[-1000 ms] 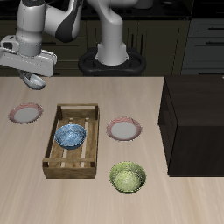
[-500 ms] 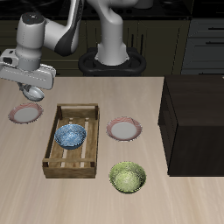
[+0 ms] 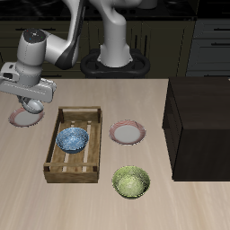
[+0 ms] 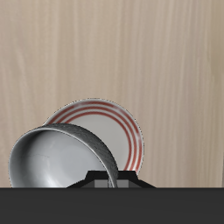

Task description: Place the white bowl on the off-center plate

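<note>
Wrist view: the pincer [image 4: 107, 182] is gripping the white bowl [image 4: 61, 157] by its rim, hanging over the off-center plate's [image 4: 122, 131] eight o'clock edge; releasing there risks the bowl tipping off.

white bowl [image 4: 59, 157]: near part cut off by the gripper body | off-center plate [image 3: 18, 119]: partly covered by bowl and gripper [image 3: 32, 104] in exterior view; bowl overlaps it in wrist view | fingertips: hidden, grip unreadable
</note>
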